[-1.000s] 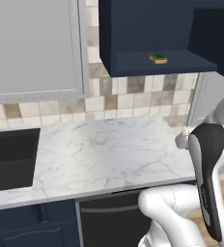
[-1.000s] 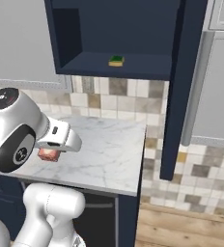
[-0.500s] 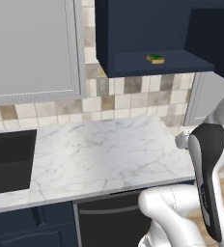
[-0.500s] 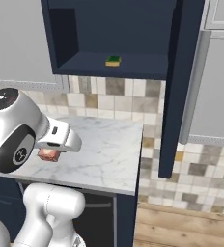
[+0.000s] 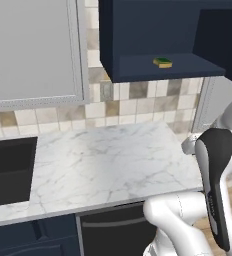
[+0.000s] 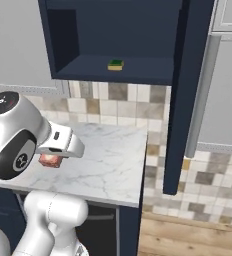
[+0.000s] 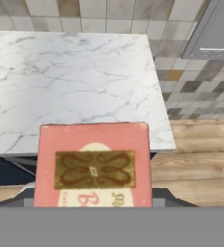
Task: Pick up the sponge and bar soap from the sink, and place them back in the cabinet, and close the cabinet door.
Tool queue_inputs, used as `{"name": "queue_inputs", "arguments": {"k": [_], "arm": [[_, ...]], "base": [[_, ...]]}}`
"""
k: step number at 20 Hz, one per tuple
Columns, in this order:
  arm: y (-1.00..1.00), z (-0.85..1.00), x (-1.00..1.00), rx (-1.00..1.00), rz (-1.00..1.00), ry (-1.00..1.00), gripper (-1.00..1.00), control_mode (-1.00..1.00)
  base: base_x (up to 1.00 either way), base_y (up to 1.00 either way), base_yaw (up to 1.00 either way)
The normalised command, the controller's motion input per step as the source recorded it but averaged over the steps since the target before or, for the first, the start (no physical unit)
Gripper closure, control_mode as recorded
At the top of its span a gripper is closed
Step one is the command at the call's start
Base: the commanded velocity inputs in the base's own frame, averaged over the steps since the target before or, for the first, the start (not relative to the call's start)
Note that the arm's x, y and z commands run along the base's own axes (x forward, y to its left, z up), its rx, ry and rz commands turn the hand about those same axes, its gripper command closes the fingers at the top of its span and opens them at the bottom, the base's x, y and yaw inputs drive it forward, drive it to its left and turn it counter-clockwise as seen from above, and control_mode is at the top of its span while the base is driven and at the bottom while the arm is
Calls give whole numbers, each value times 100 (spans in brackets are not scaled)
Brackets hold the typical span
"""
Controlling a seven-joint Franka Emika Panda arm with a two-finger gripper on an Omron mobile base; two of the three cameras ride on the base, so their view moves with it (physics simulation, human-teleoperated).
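Soap was in the gripper's [image 6: 52, 159] grasp: the bar soap [image 7: 92, 166] sat square across the hand view, a pinkish-red slab with a brown and gold emblem, the jaws closed on it from either side low in that picture. In the right base view the bar soap showed as a small reddish block tucked under the white hand, held above the marble counter [image 6: 108, 165] and clear of it.

Up above, the cabinet [image 6: 123, 40] stood open, navy inside and out, and the sponge [image 6: 115, 65] lay on its floor, green face up with the yellow edge showing beneath. In the left base view the sponge [image 5: 162, 62] rested near the middle of that cabinet floor. The cabinet door [image 6: 185, 95] hung swung out to the right, edge-on to the camera, its silver bar handle [image 6: 200, 95] running down just beside it.

Away at the left edge, the black sink [image 5: 8, 170] was set into the counter, well apart from the arm.
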Motion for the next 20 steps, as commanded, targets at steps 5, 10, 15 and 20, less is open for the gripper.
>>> {"name": "queue_inputs", "arguments": {"k": [5,10,15,20], "arm": [[0,0,0,0,0,0,100,100],[0,0,0,0,0,0,100,100],[0,0,0,0,0,0,100,100],[0,0,0,0,0,0,100,100]], "base": [[34,-24,0],[26,-25,0],[0,-7,0],[0,0,0]]}}
